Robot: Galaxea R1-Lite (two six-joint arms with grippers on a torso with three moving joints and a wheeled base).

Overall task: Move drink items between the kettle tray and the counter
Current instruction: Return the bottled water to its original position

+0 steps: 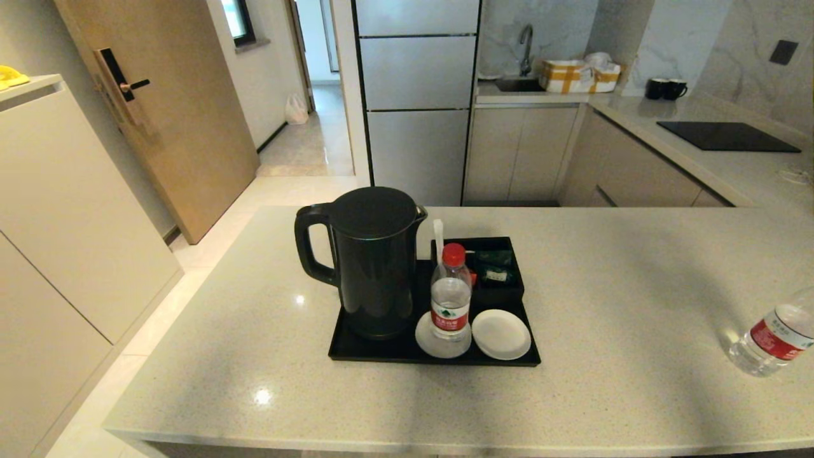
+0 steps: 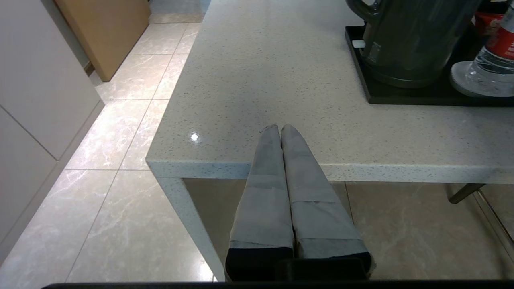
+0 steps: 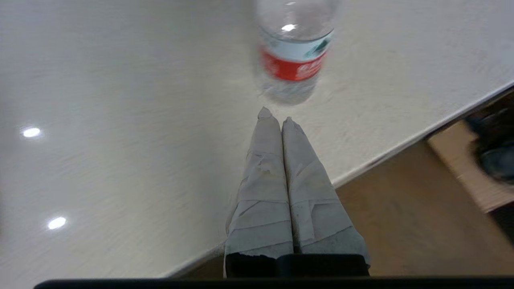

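The bottle on the surface (image 3: 295, 52) stands directly ahead of the right gripper (image 3: 276, 114), just beyond its fingertips and in line with them. It is upright, its long axis vertical, so it crosses the line of the gripper's reach. The base sits on the surface (image 1: 636, 286), and the red-and-white label faces the gripper. The gripper's two wrapped fingers are pressed together with nothing between them. It hangs over the near edge of the surface, close to the bottle but not touching it.

In the head view this bottle shows at the far right of the surface, cut off by the picture's edge. That puts it well on the right arm's side and far from the left arm.

The second bottle (image 1: 450, 294) stands upright on the kettle tray (image 1: 394, 351), resting on one of the two white coasters (image 1: 501, 334), just beside the kettle (image 1: 372, 261). From the left gripper (image 2: 280, 127) it lies ahead and off to the side, past the kettle and well apart. The left gripper's fingers are also closed together and empty, poised above the near edge of the surface.

My judgement is that the right arm is the nearer one for the bottle on the surface. Its fingers would need to part before moving straight forward around the bottle's body.
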